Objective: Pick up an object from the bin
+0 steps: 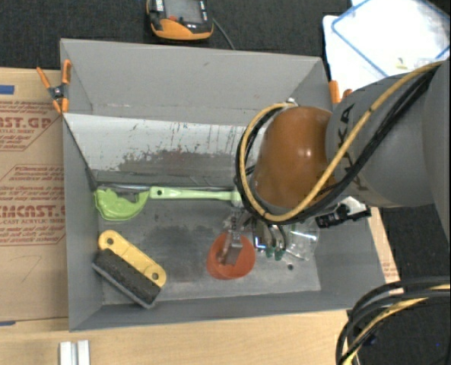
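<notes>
Where jaws sit: over red disc [239, 266], near right of bin [187, 74]
Jaws' opening: cannot tell
Left: green spoon [122, 202], yellow brush [130, 268]

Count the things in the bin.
4: green spoon left, yellow brush lower left, red disc under the end effector, clear piece beside it; arm may hide more.

Gripper [231, 242] over red disc [241, 265]

Orange-red disc [239, 266] low in the bin [172, 238]
The small, round orange-red disc lies flat on the grey floor at about 5 o'clock from the centre, near the front wall, its 12 o'clock edge covered by the gripper [231, 243].
</notes>
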You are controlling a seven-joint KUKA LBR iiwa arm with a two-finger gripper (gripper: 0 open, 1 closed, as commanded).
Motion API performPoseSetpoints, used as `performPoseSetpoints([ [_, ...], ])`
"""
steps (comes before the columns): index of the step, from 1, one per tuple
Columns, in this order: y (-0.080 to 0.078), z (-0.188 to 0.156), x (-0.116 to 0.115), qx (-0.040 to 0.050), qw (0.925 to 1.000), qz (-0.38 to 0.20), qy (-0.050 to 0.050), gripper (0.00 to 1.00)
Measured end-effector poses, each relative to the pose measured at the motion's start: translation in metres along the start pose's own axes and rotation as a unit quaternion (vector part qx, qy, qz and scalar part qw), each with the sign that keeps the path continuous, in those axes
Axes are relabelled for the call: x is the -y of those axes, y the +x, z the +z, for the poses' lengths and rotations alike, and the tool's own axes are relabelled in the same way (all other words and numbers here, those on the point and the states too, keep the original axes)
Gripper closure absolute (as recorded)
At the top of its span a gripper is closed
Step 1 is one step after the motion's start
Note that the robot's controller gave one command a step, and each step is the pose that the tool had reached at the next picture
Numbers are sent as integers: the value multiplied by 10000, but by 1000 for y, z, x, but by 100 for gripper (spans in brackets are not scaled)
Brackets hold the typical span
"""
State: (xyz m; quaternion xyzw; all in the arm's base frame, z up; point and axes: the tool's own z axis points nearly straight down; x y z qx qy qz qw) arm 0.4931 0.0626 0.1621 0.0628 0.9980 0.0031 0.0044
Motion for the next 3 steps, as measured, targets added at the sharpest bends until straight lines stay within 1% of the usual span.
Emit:
performPoseSetpoints([
  [1, 2, 52, 4, 13, 10000, 29, 7, 100],
  [2, 5, 70, 5, -45, 10000, 35, 21, 100],
  [3, -5, -53, 17, -36, 9937, -1124, 14, 100],
])
